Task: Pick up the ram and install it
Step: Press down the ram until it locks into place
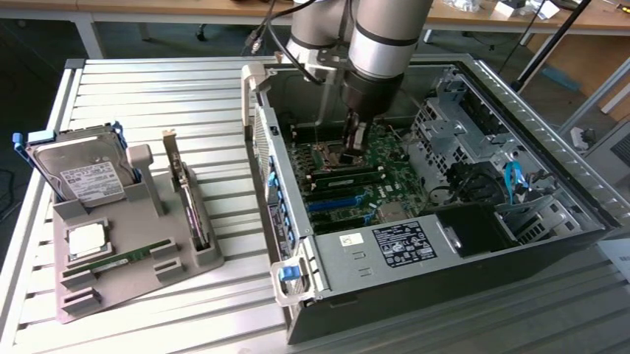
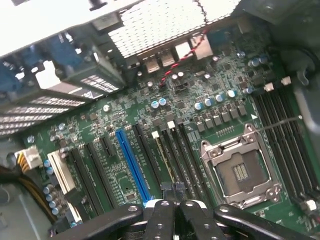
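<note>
Green and thin, the ram (image 1: 344, 177) stands on edge in 1 of the long black slots just beside the processor socket (image 1: 330, 156), inside the open computer case (image 1: 394, 251). You can see it from the wrist as a pale strip (image 2: 165, 160) running along the slot bank next to the socket (image 2: 240, 172), with a blue slot (image 2: 132, 165) farther from the socket on that same side.

Your tool (image 1: 356, 140) hangs down into the case directly over the socket's edge. From the wrist, the tool (image 2: 172, 202) has its 2 fingers pressed together with nothing between them, and their tips sit at the near end of the ram's slot. You cannot tell whether the tips touch the ram or stop just above it. The small black block right at the tips is the fingers' own pads.

Well away from the socket, outside the case toward the exterior view's left, a grey tray (image 1: 128, 284) rests on the slatted metal desk (image 1: 147, 96). It carries a hard drive (image 1: 84, 173) standing upright, a square silver chip (image 1: 87, 240) lying flat, a card with a metal bracket (image 1: 187, 199) standing on edge, and a spare green stick (image 1: 123, 259) lying beside the chip.
</note>
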### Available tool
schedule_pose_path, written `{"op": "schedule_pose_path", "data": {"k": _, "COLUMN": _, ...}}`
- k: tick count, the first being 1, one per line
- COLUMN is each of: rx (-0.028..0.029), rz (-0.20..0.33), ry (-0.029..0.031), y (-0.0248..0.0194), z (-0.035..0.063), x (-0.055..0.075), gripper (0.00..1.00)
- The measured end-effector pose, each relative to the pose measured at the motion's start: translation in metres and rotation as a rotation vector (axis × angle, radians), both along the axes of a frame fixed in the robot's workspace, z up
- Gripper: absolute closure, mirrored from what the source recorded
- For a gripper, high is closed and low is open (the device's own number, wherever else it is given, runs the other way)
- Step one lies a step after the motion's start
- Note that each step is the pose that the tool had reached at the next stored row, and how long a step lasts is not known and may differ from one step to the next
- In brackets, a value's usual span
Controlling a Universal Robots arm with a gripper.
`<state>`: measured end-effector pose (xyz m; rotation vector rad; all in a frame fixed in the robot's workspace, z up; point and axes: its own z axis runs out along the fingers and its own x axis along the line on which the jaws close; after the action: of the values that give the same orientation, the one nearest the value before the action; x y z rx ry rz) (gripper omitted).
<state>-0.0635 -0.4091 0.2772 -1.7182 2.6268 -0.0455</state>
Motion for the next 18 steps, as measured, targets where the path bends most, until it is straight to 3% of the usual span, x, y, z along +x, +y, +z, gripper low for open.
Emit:
{"op": "schedule_pose_path", "data": {"k": 7, "rx": 0.0001, "rz": -0.108, "ry": 0.0, "y": 0.0, "z": 0.0, "x": 0.0, "gripper": 0.89}}
{"op": "schedule_pose_path", "data": {"k": 9, "rx": 0.0001, "rz": -0.18, "ry": 0.0, "y": 0.0, "z": -0.0001, "x": 0.0, "gripper": 0.89}}
{"op": "schedule_pose_path", "data": {"k": 13, "rx": 0.0, "rz": -0.245, "ry": 0.0, "y": 0.0, "z": 0.0, "x": 0.0, "gripper": 0.89}}
{"op": "schedule_pose_path", "data": {"k": 18, "rx": 0.0, "rz": -0.401, "ry": 0.0, "y": 0.0, "z": -0.0002, "x": 0.0, "gripper": 0.89}}
